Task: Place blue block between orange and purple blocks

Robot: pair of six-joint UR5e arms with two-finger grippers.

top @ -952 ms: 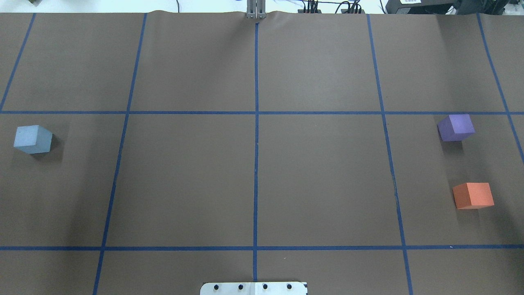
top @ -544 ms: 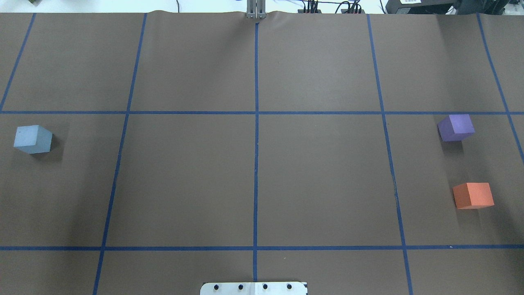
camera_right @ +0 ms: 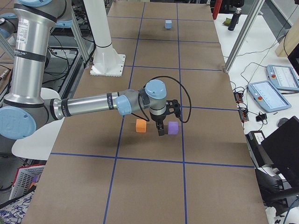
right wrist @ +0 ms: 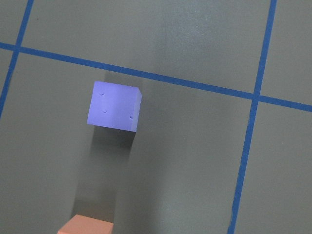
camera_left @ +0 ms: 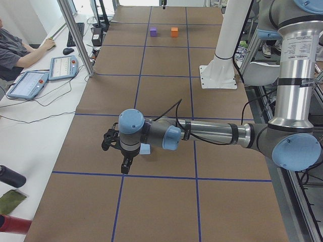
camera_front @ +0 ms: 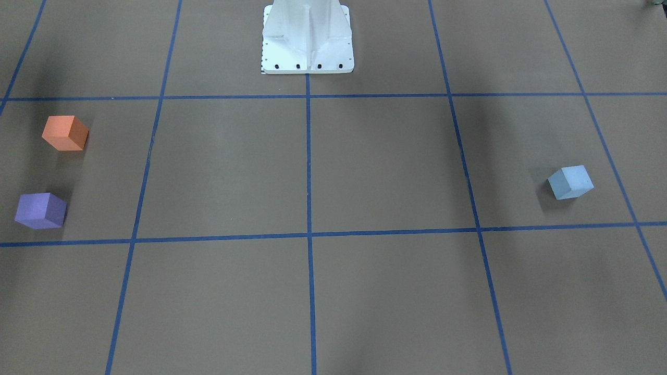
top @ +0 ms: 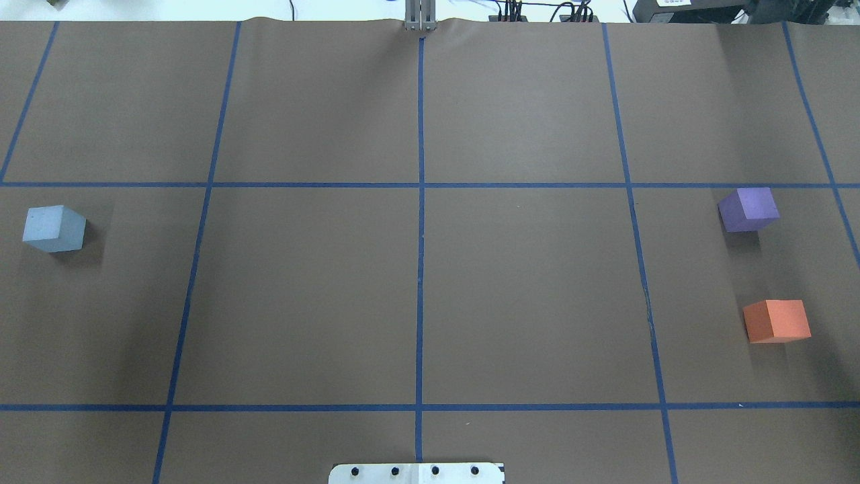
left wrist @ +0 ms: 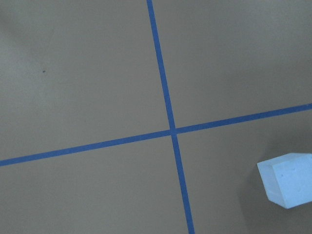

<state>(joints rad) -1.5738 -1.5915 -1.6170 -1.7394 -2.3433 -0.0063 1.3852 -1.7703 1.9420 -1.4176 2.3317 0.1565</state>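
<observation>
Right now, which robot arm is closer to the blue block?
Left. The left gripper hangs close beside the blue block. The right gripper is far across the table, by the orange block and purple block.

The brown table [top: 537, 282] bears blue tape lines [top: 420, 269]; an operator [camera_left: 17, 48] sits beside a tablet [camera_left: 28, 84].

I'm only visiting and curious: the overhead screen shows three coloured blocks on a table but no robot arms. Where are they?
Observer: The left side camera shows the left gripper hanging near the blue block, not holding it.
Visitor: And the other arm?
Observer: The right side camera shows the right gripper hanging by the orange block and purple block; whether it is open or shut, I cannot tell.
</observation>
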